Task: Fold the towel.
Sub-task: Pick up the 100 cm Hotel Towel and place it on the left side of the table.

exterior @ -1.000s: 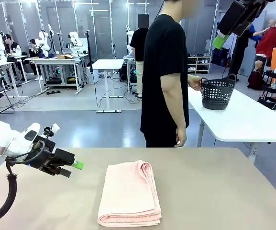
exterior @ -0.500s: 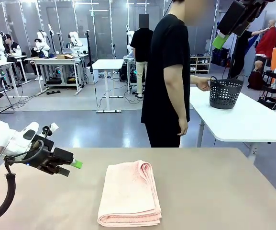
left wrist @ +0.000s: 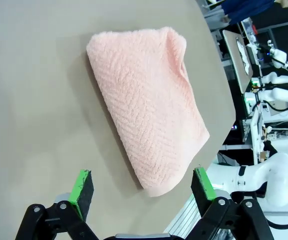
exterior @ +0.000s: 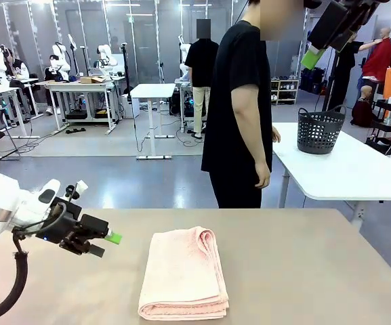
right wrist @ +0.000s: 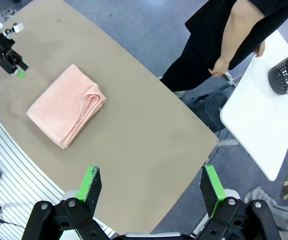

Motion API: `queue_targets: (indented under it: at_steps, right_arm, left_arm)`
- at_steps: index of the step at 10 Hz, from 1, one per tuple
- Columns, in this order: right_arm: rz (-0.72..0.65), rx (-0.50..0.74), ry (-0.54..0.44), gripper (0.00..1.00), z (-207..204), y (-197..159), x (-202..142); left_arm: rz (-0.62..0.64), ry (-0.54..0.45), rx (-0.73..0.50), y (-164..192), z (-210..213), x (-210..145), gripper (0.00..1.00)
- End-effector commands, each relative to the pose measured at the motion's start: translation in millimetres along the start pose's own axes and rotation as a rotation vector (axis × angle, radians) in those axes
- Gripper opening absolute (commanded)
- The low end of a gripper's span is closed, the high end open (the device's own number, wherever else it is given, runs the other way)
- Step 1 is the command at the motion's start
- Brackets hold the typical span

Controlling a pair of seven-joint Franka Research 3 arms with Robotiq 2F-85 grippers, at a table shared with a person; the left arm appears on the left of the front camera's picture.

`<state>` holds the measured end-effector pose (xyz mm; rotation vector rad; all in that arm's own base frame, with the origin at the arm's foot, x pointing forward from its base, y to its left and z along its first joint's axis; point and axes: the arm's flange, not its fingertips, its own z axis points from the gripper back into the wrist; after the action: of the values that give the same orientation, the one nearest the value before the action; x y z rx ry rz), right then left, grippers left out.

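Observation:
The salmon-pink towel (exterior: 183, 274) lies folded in a thick rectangle on the tan table (exterior: 303, 271), its layered edges on the far right side. My left gripper (exterior: 108, 244) hovers open to the towel's left, fingers pointing at it and a short gap away. In the left wrist view the towel (left wrist: 148, 105) lies ahead of the open left gripper (left wrist: 143, 186), whose jaws hold nothing. My right gripper (exterior: 317, 51) hangs high at the upper right. From there the right gripper (right wrist: 150, 184), open and empty, looks down on the towel (right wrist: 66, 106) and the left gripper (right wrist: 18, 70).
A person in a black shirt (exterior: 239, 108) stands side-on at the table's far edge. Behind them a dark grey perforated basket (exterior: 320, 130) sits on a white table (exterior: 344, 169). The tan table has free room right of the towel.
The person has slid the basket to the right on the white table and taken the hand off it. My left gripper has edged slightly right and lower. The towel has not moved.

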<state>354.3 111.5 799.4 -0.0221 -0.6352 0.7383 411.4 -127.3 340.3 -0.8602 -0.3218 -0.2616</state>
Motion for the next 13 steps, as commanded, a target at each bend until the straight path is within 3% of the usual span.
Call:
queue_targets:
  at_steps: [1,7,13]
  right_arm:
    - [-0.001,0.001,0.0,1.0,0.7,0.0,-1.2]
    - [-0.001,0.001,0.0,1.0,0.7,0.0,-1.2]
    - [-0.001,0.001,0.0,1.0,0.7,0.0,-1.2]
  left_arm:
    - [0.044,-0.008,-0.034,8.6,-23.3,0.8,1.0]
    - [0.193,-0.039,-0.077,12.1,-79.8,-2.9,1.0]
    - [0.209,-0.04,-0.086,22.4,-123.8,13.7,1.0]
